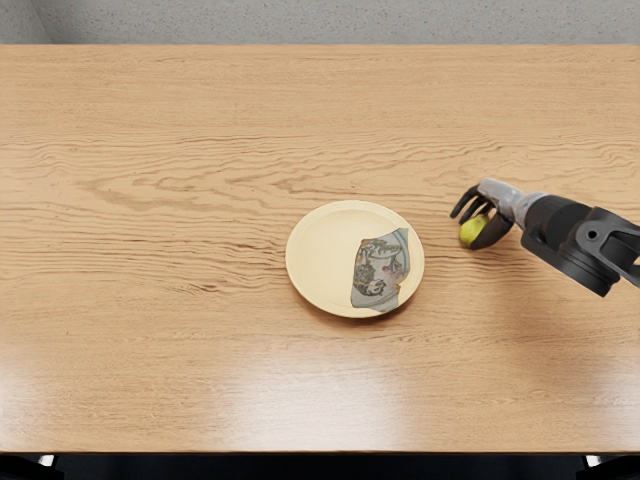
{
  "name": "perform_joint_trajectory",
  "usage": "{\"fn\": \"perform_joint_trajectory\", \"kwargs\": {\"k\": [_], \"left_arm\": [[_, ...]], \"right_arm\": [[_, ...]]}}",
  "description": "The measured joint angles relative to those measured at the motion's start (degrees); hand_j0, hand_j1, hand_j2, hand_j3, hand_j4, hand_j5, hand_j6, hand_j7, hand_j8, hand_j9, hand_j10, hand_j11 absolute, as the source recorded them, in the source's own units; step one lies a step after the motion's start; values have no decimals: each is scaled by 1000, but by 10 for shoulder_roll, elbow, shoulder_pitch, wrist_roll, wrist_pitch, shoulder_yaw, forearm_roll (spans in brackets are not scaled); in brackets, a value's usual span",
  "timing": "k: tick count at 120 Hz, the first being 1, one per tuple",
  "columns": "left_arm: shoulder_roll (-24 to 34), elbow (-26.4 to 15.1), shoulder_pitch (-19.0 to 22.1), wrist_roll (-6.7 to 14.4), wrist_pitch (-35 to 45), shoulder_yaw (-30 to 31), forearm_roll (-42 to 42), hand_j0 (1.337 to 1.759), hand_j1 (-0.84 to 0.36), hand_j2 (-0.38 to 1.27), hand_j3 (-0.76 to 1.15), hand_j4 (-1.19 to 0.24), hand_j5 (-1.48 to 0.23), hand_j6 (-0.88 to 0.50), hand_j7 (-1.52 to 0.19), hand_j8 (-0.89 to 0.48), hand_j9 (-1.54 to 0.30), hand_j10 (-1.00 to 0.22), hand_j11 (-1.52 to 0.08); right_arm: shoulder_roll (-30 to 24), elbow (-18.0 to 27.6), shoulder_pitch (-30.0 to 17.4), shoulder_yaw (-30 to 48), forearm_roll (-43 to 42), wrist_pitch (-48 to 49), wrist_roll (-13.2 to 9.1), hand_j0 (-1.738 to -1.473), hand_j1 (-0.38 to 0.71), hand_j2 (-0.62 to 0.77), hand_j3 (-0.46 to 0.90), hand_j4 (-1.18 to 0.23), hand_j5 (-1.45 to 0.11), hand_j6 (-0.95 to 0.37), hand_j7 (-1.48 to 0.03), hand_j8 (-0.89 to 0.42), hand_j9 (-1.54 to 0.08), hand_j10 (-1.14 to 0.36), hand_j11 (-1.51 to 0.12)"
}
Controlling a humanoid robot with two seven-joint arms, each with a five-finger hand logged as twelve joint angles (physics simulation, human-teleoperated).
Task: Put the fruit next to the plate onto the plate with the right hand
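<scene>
Fruit (pixel 472 230): small, rounded, yellow-green, smooth skin; too small to name the kind, and no clear long axis to be seen. Lies to the right of the plate (pixel 322 250), near it but not touching, with a strip of bare bench (pixel 150 150) between. Sits inside the curl of the right hand (pixel 486 214), on its near-left side, so at the fingertips and not away from them. Dark fingers (pixel 462 205) bent around it from the far side and the near side, like a cage; judged as closed on the fruit, though cannot tell whether resting on the wood or just lifted. Right arm (pixel 580 240) entering from the right edge, dark grey, hard, a little glossy. Left arm nowhere to be seen, so only this hand near the fruit.

Coming move, as a judgement: to the left and slightly nearer, over the rim, then down. Short way, nothing standing between.

Plate round, shallow, pale cream, looks like glazed ceramic; patterned patch (pixel 380 268) in grey-blue and red on its right part. Bench of light wood, long wavy grain running left to right, soft shine at the near side. May roll on so smooth a surface, being round; gentle release near the middle advisable.
</scene>
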Motion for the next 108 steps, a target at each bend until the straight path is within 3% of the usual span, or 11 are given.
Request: {"fn": "perform_joint_trajectory", "kwargs": {"k": [27,36,42,56,64,69,76,82,97,108], "left_arm": [[0,0,0,0,0,0,0,1658,349,1,0,-2,0,-3,0,-3,0,-2,0],[0,0,0,0,0,0,0,1658,349,1,0,-2,0,-3,0,-3,0,-2,0],[0,0,0,0,0,0,0,1658,349,1,0,-2,0,-3,0,-3,0,-2,0],[0,0,0,0,0,0,0,1658,349,1,0,-2,0,-3,0,-3,0,-2,0],[0,0,0,0,0,0,0,1658,349,1,0,-2,0,-3,0,-3,0,-2,0],[0,0,0,0,0,0,0,1658,349,1,0,-2,0,-3,0,-3,0,-2,0],[0,0,0,0,0,0,0,1658,349,1,0,-3,0,-3,0,-3,0,-2,0],[0,0,0,0,0,0,0,1658,349,1,0,-2,0,-3,0,-3,0,-2,0],[0,0,0,0,0,0,0,1658,349,1,0,-2,0,-3,0,-3,0,-2,0],[0,0,0,0,0,0,0,1658,349,1,0,-2,0,-3,0,-3,0,-2,0]], "right_arm": [[1,-1,-1,1,-1,3,0,-1646,279,-4,0,-624,-801,-486,-798,-332,-845,-432,-852],[3,-6,-1,1,-2,5,0,-1643,279,-61,0,-625,-821,-486,-808,-326,-858,-441,-869],[4,-8,-1,1,-4,6,0,-1643,270,7,0,-631,-833,-494,-817,-338,-866,-466,-876],[5,-11,-1,1,-4,10,-1,-1641,291,2,-1,-651,-902,-466,-864,-312,-909,-444,-920],[6,-11,-1,2,-2,13,-1,-1643,275,66,3,-642,-968,-513,-888,-303,-952,-469,-949],[6,-11,0,2,-1,14,0,-1647,315,225,3,-643,-994,-515,-900,-313,-967,-511,-953],[6,-12,2,4,6,14,0,-1651,342,339,3,-645,-1024,-524,-914,-315,-986,-522,-966],[3,-12,5,4,25,15,0,-1653,330,314,1,-640,-1051,-525,-923,-311,-1010,-532,-994],[0,-12,23,6,63,20,0,-1655,264,408,1,-665,-1037,-619,-938,-425,-1011,-623,-1018],[0,-12,44,6,89,26,0,-1656,242,371,2,-676,-1033,-635,-945,-452,-1005,-628,-1017]]}}
